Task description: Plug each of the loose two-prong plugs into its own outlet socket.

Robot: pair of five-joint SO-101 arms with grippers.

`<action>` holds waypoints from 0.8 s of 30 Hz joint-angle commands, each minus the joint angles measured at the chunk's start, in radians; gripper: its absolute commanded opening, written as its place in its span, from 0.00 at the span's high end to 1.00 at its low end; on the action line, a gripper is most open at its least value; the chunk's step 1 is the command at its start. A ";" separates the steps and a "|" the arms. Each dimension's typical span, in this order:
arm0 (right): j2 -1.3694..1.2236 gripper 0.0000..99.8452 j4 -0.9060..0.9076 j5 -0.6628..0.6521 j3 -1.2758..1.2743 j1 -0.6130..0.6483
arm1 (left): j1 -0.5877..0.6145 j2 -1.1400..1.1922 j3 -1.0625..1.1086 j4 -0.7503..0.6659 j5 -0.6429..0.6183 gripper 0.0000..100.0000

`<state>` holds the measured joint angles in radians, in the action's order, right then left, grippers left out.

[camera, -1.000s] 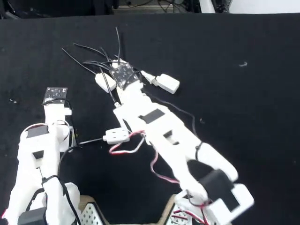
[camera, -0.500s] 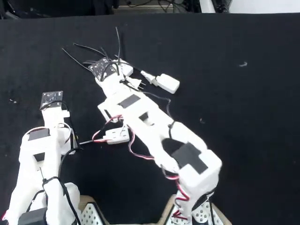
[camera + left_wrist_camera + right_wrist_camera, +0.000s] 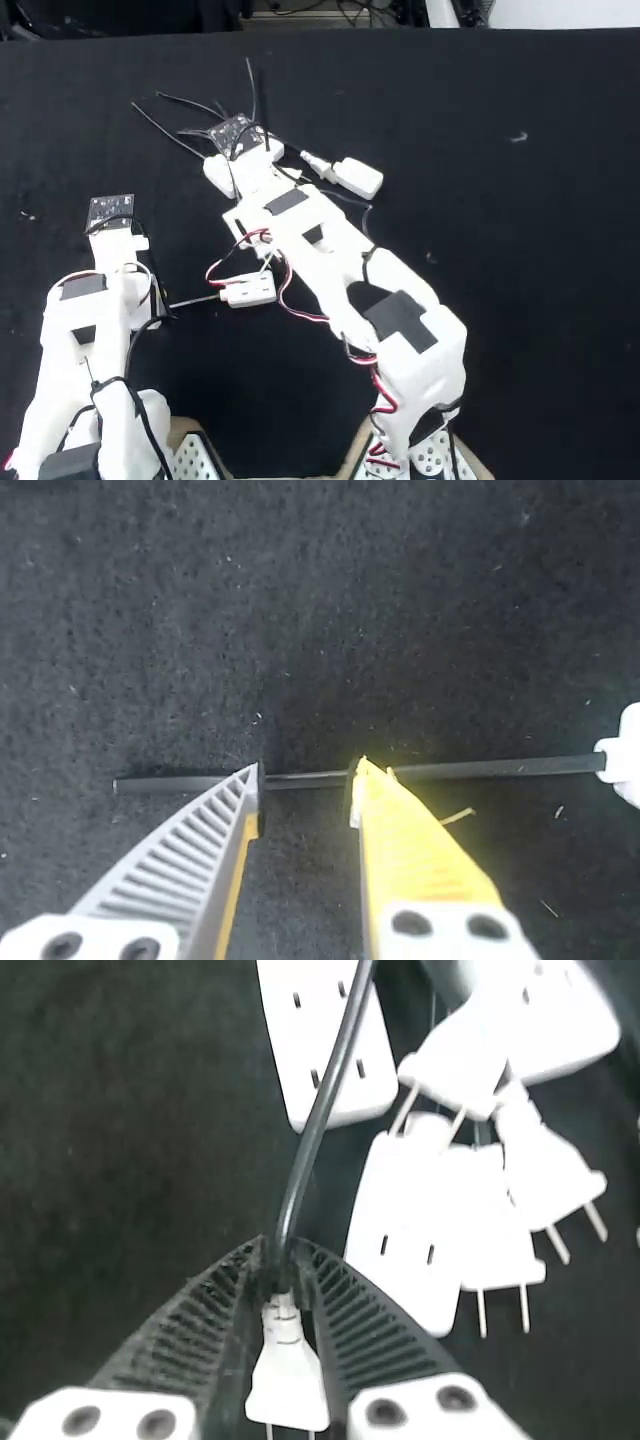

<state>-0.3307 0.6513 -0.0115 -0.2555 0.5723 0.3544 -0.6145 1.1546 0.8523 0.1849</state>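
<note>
So versus half a second back, the right arm (image 3: 330, 260) has swung a touch toward the right of the high frame. Its tip now sits over the tangle of thin black cords (image 3: 190, 120) in the upper left-centre, and the rounded white socket block (image 3: 220, 175) it was covering now shows just left of the arm. The left arm (image 3: 80, 330) at the lower left hasn't budged, and neither has the white socket block with the black lead (image 3: 250, 291) lying between the two arms. The right pincer (image 3: 280, 1256) is clamped tight on a small white two-prong plug (image 3: 287, 1380), with the plug's thick black cord (image 3: 322, 1100) running out between the fingertips toward the pile of white sockets and loose plugs just beyond. The left pincer (image 3: 305, 777) is partly open with nothing in it. Its tips are right at a thin black cable (image 3: 480, 769) lying flat on the cloth, though I can't tell if they actually touch it. A third white socket block (image 3: 358, 177) lies just right of the right arm's tip. As for room, the black cloth-covered counter (image 3: 520, 250) is wide open across the right half of the frame. The cords reach up close to the far edge at the top.
</note>
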 commanded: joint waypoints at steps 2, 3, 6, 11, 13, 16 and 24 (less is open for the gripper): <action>0.268 0.99 0.083 -0.002 -0.035 -0.011 | 0.008 -0.025 -0.007 -0.011 -0.002 0.84; 0.334 0.99 0.084 -0.002 -0.073 -0.014 | 0.008 -0.025 -0.007 -0.011 -0.002 0.84; 0.552 0.99 0.081 -0.002 -0.214 -0.032 | 0.008 -0.021 -0.007 -0.011 -0.002 0.84; 0.848 0.99 0.080 -0.002 -0.499 -0.126 | 0.008 -0.020 -0.007 -0.011 -0.002 0.84; 0.918 0.99 0.081 -0.005 -0.613 -0.178 | 0.008 -0.021 -0.007 -0.011 -0.002 0.84; 1.003 0.99 0.087 -0.114 -0.760 -0.265 | 0.008 -0.020 -0.007 -0.011 -0.002 0.84; 1.152 0.93 0.166 -0.423 -0.960 -0.480 | 0.008 -0.018 -0.007 -0.012 -0.002 0.84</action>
<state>0.7603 0.7603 -0.3322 -1.1930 0.1227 0.3544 -0.6145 1.1546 0.8523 0.1849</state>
